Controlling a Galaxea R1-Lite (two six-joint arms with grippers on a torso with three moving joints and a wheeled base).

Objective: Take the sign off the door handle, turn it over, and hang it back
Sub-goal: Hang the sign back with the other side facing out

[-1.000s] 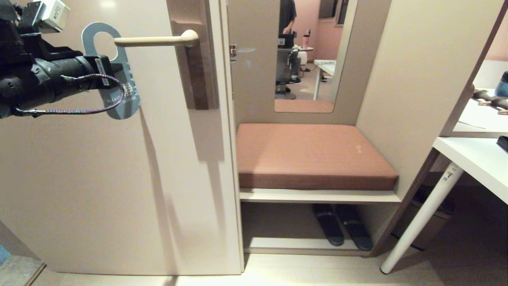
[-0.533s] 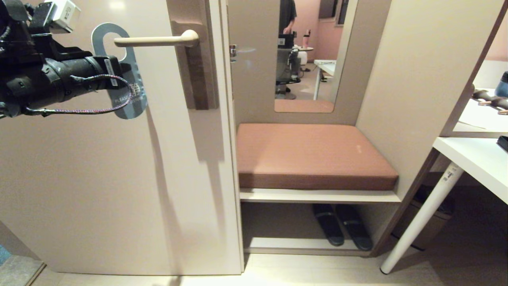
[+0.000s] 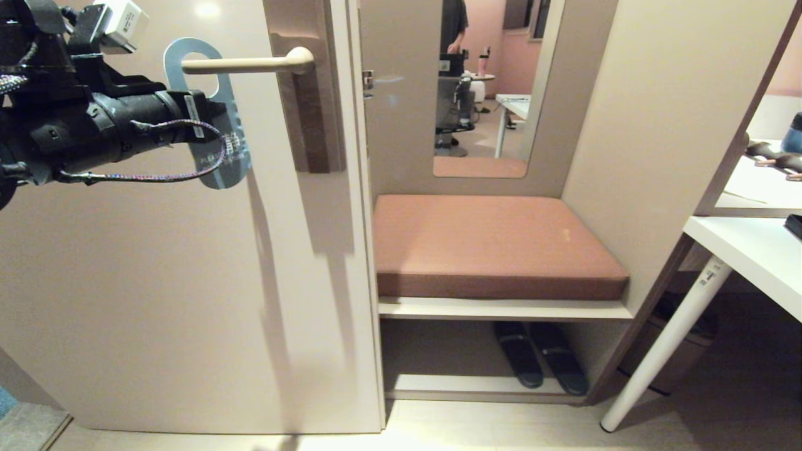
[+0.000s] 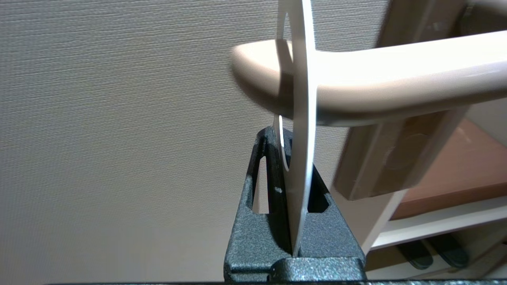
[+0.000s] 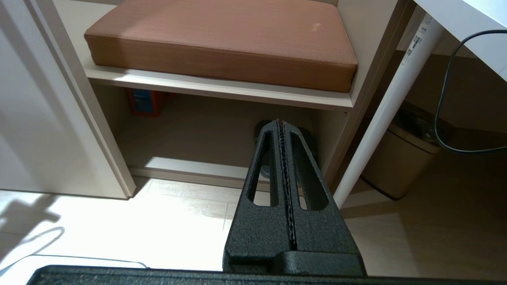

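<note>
Since a second ago, the sign [image 3: 216,119] in my left jaws [image 3: 210,113] has slid toward the door handle [image 3: 250,62], whose tip now pokes through the sign's hole. My jaws stay clamped on the sign's lower half, handle above them. To hang it well, I judge: push further along the lever, keep it upright, then release. One sign, one handle, two slippers [image 3: 542,363]. My right jaws [image 5: 283,166] rest together, idle.

sign [image 3: 213,125]: flat blue-grey oblong, rounded ends, white lettering low down, upper left of frame; upright, slightly tilted, hole threaded over the lever's free tip
door handle [image 3: 250,62]: slim cream lever, level, on brown-grey backplate
</note>
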